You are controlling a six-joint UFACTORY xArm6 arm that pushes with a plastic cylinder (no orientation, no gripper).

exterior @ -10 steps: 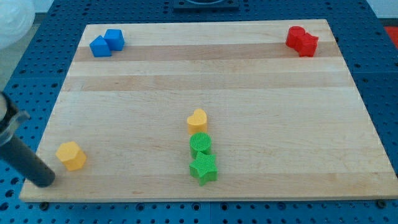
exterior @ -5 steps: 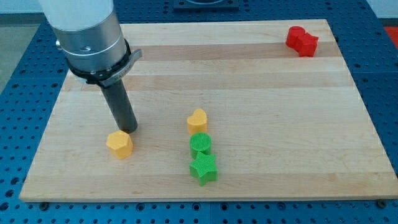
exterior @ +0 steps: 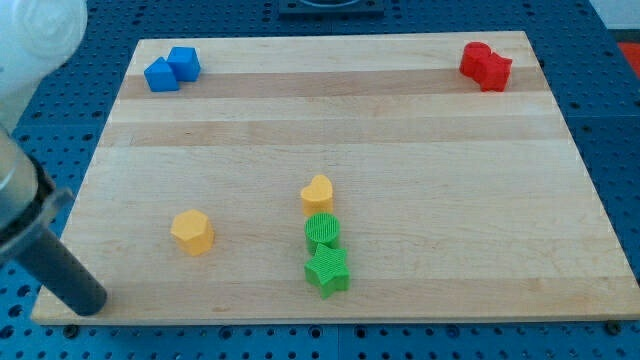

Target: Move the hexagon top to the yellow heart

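My tip (exterior: 88, 303) rests at the table's (exterior: 400, 130) lower-left corner; no claw is fitted, so its state cannot be told. The yellow hexagon (exterior: 192, 231) lies at 2 o'clock from my tip, well apart. The yellow heart (exterior: 317, 194) lies at 2 o'clock from the hexagon. The green cylinder (exterior: 322, 232) touches the heart's underside; keep the path above it.

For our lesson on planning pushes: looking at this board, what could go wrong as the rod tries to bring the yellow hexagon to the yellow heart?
1. My tip sits at the board's lower left corner, apart from the yellow hexagon; an off-centre contact could send it sideways.
2. The green circle sits directly below the yellow heart, with the green star below that. A low push may hit them.
3. Overshooting could knock the heart away.
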